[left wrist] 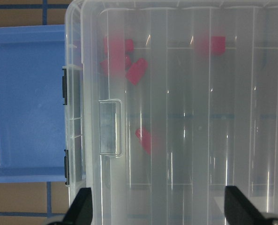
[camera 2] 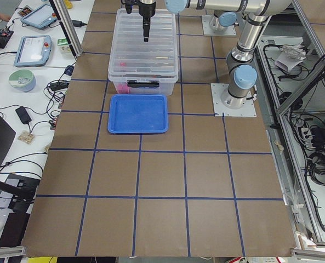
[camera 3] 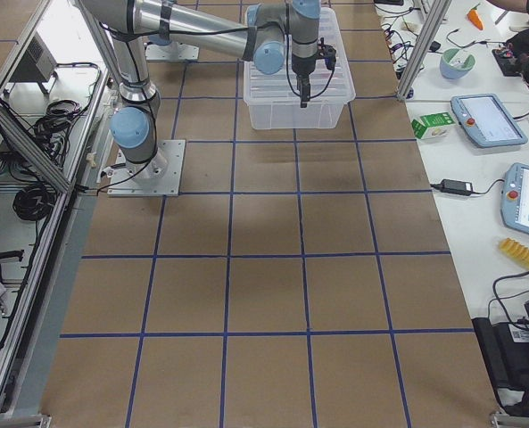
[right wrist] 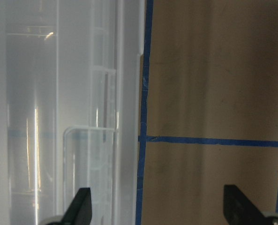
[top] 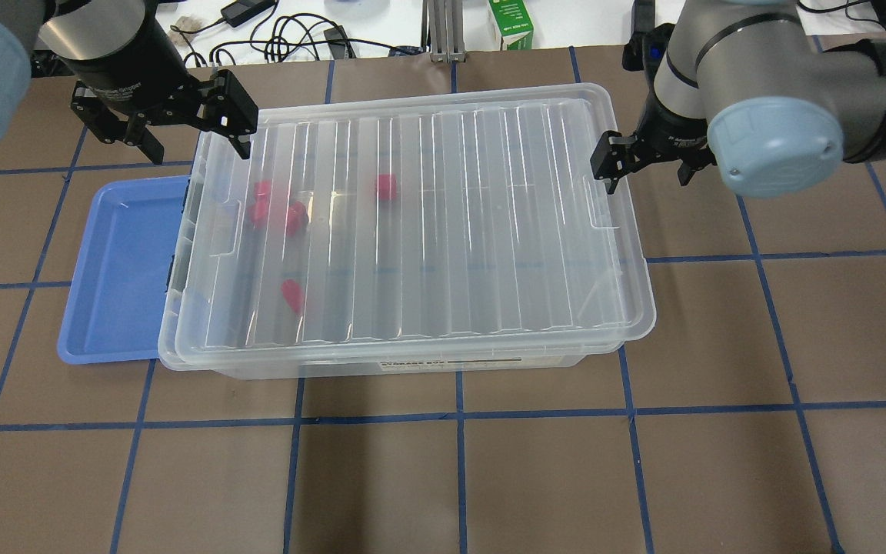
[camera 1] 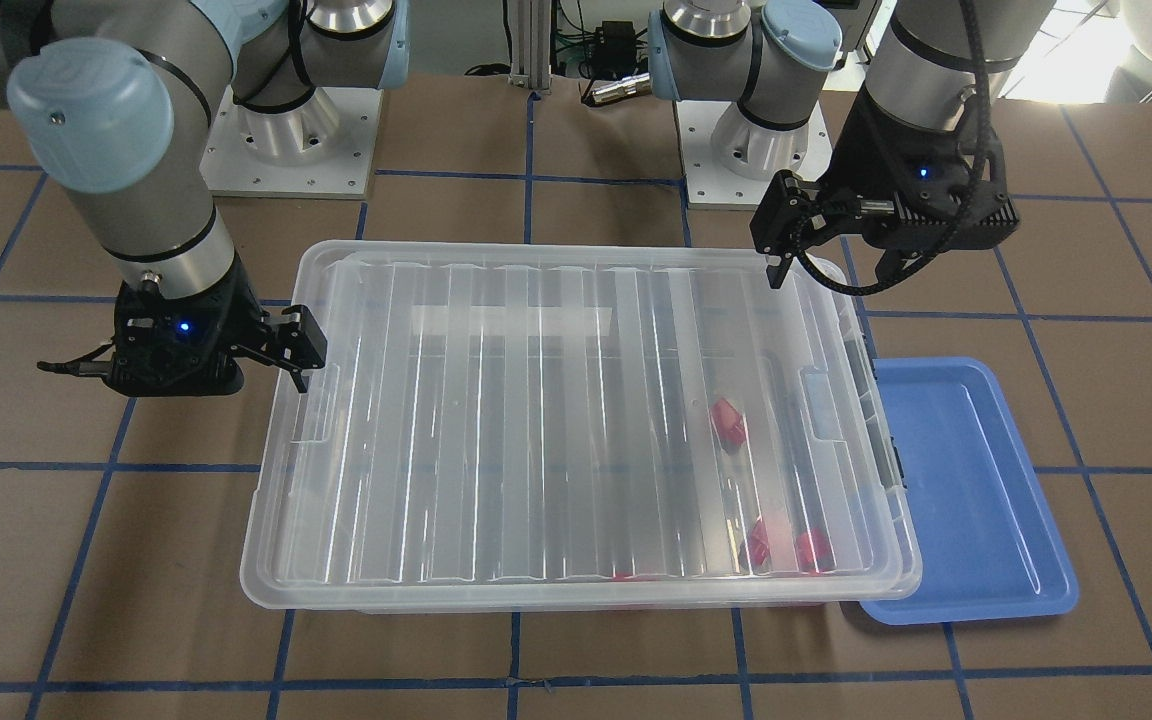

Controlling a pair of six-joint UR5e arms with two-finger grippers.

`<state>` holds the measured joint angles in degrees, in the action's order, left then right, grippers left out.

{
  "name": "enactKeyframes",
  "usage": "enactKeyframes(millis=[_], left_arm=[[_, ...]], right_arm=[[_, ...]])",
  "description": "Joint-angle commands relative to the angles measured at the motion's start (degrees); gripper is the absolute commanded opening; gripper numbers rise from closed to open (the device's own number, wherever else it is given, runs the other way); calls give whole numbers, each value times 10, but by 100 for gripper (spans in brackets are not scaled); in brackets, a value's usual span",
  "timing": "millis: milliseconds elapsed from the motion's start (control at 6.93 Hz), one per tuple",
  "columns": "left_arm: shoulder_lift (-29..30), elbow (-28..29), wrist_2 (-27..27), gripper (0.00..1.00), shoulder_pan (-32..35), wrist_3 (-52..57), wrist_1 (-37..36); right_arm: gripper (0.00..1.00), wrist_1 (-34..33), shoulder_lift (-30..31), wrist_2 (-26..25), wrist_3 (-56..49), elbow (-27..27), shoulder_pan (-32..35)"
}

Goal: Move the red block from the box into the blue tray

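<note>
Currently, with left tool (top: 195,140) and right tool (top: 647,163) released beside the lid (top: 428,231), uneven lifting could tilt it and shift the box (top: 412,368).

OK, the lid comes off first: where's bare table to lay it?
Big bare table stretches past the box's right end and beyond the tray on the left. A narrower strip runs on the robot's side of the box. Crowded: the box's left end, where the tray butts against it and the left jaws hang open above.
</note>
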<state>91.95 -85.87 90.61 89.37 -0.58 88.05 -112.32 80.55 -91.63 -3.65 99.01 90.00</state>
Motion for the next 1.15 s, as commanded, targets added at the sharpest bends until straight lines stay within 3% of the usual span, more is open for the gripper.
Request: enactKeyframes(millis=[0, 288, 577, 1010], left_arm=[[1, 0, -1, 100, 0, 0, -1], [0, 0, -1, 100, 0, 0, -1], [1, 0, -2, 100, 0, 0, -2], [0, 0, -2, 100, -1, 0, -2]], right_arm=[[100, -26, -11, -1, -3, 12, -2], [100, -42, -15, -17, -12, 13, -10], [100, -58, -15, -66, -48, 15, -39], [100, -58, -15, -72, -114, 15, -90]])
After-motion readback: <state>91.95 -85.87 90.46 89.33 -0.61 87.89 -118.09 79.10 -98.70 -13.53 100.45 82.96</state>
